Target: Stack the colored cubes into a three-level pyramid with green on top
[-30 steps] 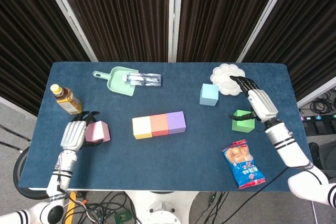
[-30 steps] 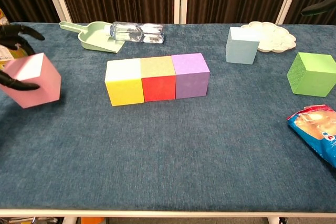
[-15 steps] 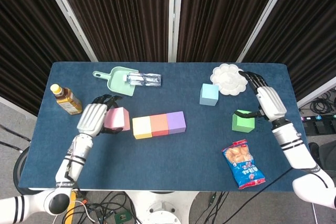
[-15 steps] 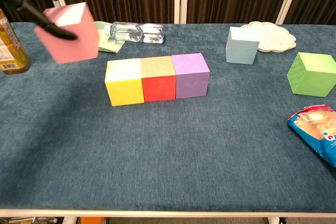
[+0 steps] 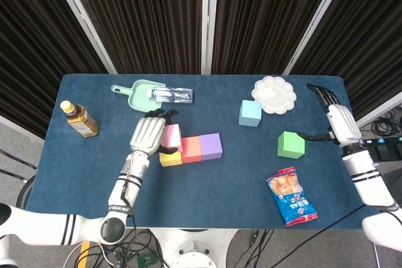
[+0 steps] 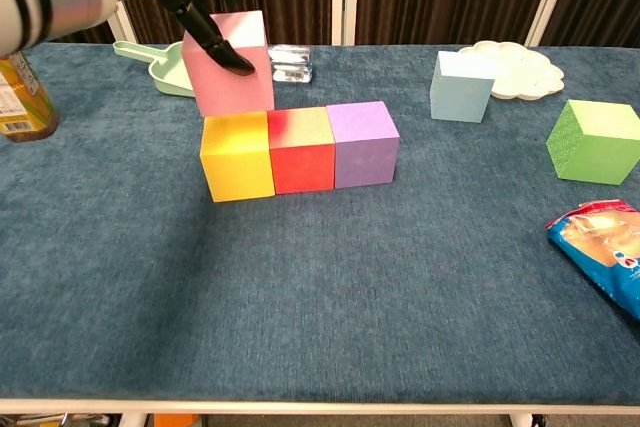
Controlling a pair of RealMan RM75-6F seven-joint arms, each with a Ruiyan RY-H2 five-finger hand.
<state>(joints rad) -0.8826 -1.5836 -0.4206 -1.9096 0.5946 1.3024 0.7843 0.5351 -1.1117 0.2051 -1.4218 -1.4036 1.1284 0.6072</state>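
Note:
A row of yellow (image 6: 237, 156), red (image 6: 302, 150) and purple (image 6: 363, 143) cubes lies mid-table. My left hand (image 5: 146, 135) grips a pink cube (image 6: 230, 63) just above the yellow cube (image 5: 168, 157), slightly tilted; whether it touches the row is unclear. The pink cube (image 5: 171, 135) shows beside the hand from above. A light blue cube (image 5: 250, 113) stands right of centre. The green cube (image 5: 291, 144) sits further right. My right hand (image 5: 339, 119) hovers open to the right of the green cube, its thumb close to it.
An amber drink bottle (image 5: 79, 118) stands at the left edge. A green dustpan (image 5: 141, 96) holding a clear plastic bottle (image 5: 171, 95) lies at the back. A white palette dish (image 5: 274, 94) sits at the back right. A snack bag (image 5: 291, 196) lies front right.
My left hand lifted the pink cube from the left of the table and carried it right, over the yellow cube. My right hand drew back right, away from the green cube.

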